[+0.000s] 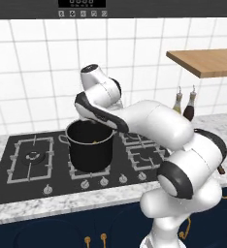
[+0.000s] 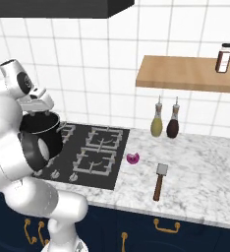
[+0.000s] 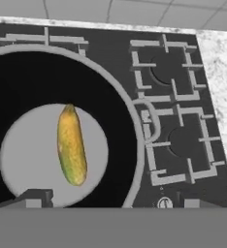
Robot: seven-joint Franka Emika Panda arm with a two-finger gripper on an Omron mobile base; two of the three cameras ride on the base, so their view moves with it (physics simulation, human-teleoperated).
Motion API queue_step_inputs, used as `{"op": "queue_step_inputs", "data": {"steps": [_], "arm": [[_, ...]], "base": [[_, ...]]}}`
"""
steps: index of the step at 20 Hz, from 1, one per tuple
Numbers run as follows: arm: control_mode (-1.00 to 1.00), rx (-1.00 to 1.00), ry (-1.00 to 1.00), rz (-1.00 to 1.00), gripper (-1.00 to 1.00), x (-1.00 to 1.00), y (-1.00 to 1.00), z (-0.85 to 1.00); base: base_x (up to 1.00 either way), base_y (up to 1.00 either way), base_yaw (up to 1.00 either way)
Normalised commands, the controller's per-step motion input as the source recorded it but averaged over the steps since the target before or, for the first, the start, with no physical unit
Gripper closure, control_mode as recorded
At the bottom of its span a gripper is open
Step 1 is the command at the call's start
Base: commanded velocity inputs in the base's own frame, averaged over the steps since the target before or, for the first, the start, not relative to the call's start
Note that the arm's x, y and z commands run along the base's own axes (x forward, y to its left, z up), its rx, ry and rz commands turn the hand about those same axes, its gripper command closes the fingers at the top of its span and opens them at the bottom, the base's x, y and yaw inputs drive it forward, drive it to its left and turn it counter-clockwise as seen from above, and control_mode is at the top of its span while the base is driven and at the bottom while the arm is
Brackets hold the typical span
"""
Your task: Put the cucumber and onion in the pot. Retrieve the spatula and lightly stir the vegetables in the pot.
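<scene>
My gripper hangs wide and empty over the pot; cucumber inside, the onion lies off to its right on the counter

Black stovetop set into the marble surface. Two bottles, one yellow-green and one dark, upright side by side against the tiled wall. Small jar on the wooden shelf.
</scene>
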Motion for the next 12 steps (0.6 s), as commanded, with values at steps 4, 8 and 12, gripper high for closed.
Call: {"op": "queue_step_inputs", "data": {"steps": [4,8,12], "arm": [[-1.00,0.00,0.00,-0.11,-1.00,-0.15,-1.00,0.00],[-1.00,0.00,0.00,-0.11,-1.00,-0.11,-1.00,0.00],[-1.00,0.01,0.00,-0.12,-1.00,-0.11,-1.00,-0.02]], "base": [[0.00,0.00,0.00],[0.00,0.00,0.00],[0.00,0.00,0.00]]}}
